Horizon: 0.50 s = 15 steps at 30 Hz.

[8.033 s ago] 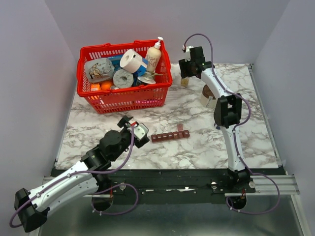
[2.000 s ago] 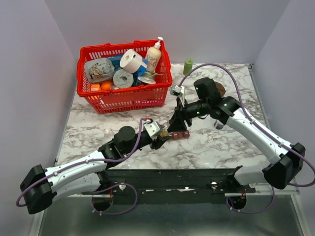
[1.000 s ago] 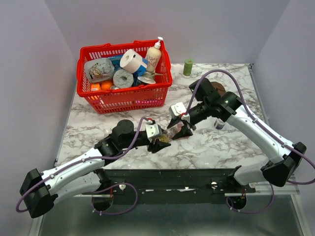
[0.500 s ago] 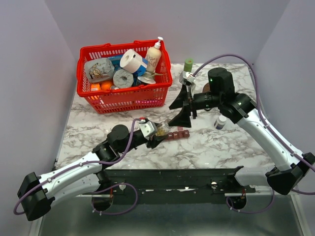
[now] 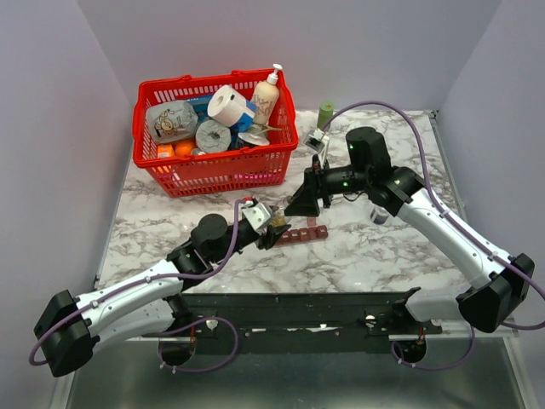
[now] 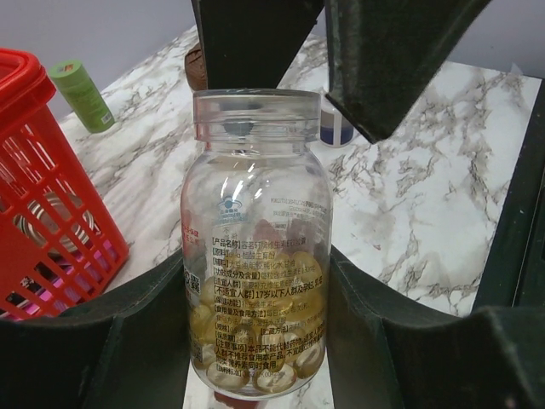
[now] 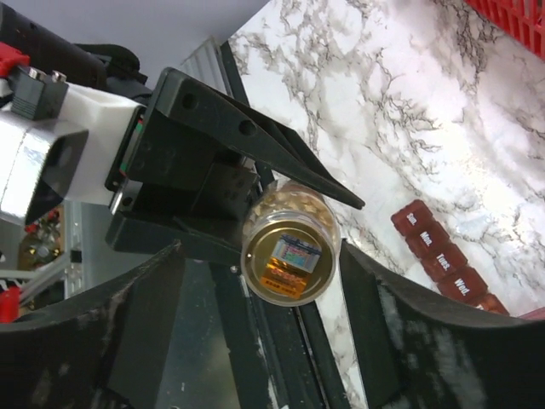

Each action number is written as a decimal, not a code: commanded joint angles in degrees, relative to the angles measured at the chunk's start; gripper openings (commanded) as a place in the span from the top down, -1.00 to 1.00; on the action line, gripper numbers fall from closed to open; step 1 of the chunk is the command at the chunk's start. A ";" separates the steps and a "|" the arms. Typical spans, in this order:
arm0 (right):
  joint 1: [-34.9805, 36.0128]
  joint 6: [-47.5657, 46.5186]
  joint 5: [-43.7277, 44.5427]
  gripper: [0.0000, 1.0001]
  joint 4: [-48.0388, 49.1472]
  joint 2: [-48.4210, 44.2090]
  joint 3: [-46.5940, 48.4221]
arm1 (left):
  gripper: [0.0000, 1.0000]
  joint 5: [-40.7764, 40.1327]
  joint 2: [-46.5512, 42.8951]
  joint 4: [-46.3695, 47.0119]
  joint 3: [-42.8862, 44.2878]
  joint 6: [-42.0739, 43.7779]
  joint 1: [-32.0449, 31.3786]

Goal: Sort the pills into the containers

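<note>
Bottle: clear plastic bottle, amber pills inside.
Left gripper: clamped on that bottle.
Right gripper: spread wide above it.
Organizer: maroon plastic compartment strip, on marble table.

a red basket sits at the back left of the marbled counter, holding paper rolls and a pump bottle. a green cylinder stands just right of it, and a small white-capped bottle stands nearer the right side. a capped clear bottle carries a printed label.
</note>
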 commanded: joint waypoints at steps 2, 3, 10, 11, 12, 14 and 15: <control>0.36 1.77 1.16 -0.28 1.84 1.07 0.41 | 1.00 -1.73 0.48 3.18 1.57 -0.61 -0.15; 0.44 1.60 0.98 -0.27 1.75 1.16 0.49 | 1.00 -2.00 0.48 3.27 1.57 -0.70 -0.15; 1.50 -0.25 3.09 -0.24 0.26 2.03 1.63 | 1.00 -2.70 -0.49 2.66 1.48 -1.14 -0.15; 1.59 -1.03 3.35 -0.06 0.26 2.21 1.98 | 1.00 -2.70 -0.49 2.48 1.56 -1.14 -0.15; 1.59 -1.22 3.70 0.05 0.26 2.21 2.16 | 1.00 -2.70 -0.58 2.22 1.65 -1.05 -0.15; 1.68 -2.44 3.09 0.35 0.00 2.39 2.86 | 1.00 -2.53 -0.84 1.51 1.74 -0.79 -0.15; 1.67 -3.06 2.13 0.46 -0.09 2.56 3.13 | 1.00 -2.35 -1.19 1.25 1.83 -0.27 -0.15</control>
